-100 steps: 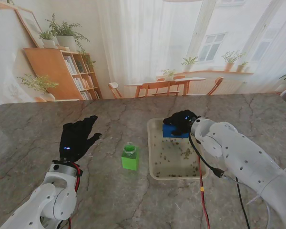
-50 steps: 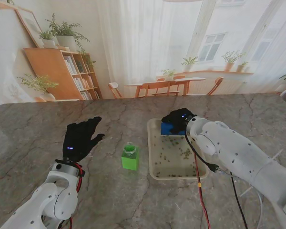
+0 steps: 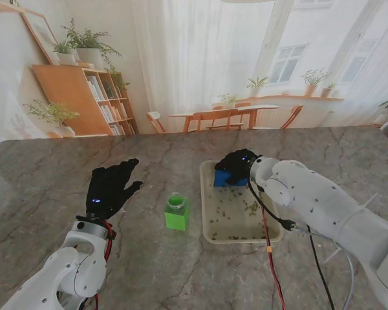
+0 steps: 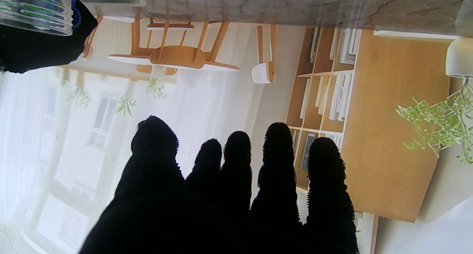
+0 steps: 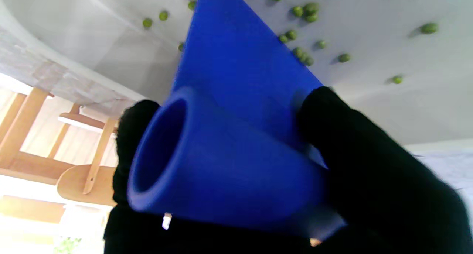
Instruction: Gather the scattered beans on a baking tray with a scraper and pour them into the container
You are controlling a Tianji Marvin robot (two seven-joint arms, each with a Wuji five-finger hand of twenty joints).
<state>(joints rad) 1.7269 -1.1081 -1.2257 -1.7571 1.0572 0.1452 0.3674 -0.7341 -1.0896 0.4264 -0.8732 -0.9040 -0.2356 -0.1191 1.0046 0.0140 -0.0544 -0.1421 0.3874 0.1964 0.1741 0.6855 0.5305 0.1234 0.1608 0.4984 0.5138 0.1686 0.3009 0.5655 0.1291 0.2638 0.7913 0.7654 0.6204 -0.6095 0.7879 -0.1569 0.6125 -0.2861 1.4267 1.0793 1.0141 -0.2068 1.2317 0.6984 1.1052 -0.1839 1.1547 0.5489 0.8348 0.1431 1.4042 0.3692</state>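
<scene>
A pale baking tray [image 3: 207,213] lies right of centre, with green beans [image 3: 251,208] scattered over its floor. My right hand [image 3: 238,165] is shut on the blue scraper [image 3: 222,179] at the tray's far end. Through the right wrist camera the scraper [image 5: 236,136] fills the middle, its blade reaching the tray floor among beans [image 5: 305,10]. The container [image 3: 176,212], a green-based clear jar, stands just left of the tray. My left hand [image 3: 108,187] hovers left of the jar, open, fingers [image 4: 277,165] spread and holding nothing.
The marble table top [image 3: 52,168] stretches all around. A red and black cable [image 3: 269,245] trails from my right arm over the tray's near right corner. Part of the jar's clear rim [image 4: 37,10] shows in the left wrist view.
My right hand has carried the scraper to the left along the tray's far end. The left hand has sunk a little and moved slightly to the right.
</scene>
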